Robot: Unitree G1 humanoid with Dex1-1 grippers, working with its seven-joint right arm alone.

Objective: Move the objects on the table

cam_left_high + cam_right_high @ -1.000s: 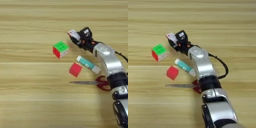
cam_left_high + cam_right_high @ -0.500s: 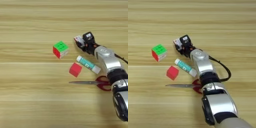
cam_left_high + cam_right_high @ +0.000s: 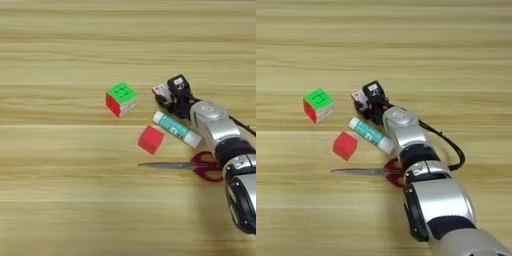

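— Gripper (image 3: 367, 101) first: where is it, and what are its black fingers doing?

— It sits above the upper end of the glue stick (image 3: 371, 135), clamped on the small red-white box (image 3: 358, 96), which shows at the fingers' left side.

— And the silver forearm (image 3: 403, 132)?

— It comes in from the lower right, passing over the red handles of the scissors (image 3: 368, 172).

— How do the other things lie on the counter (image 3: 60, 200)?

— The glue stick lies on a slant just below the gripper. The red cube (image 3: 151, 139) rests left of it, above the scissors' blade. The green-and-red puzzle cube (image 3: 120, 98) stands further up and left, apart.
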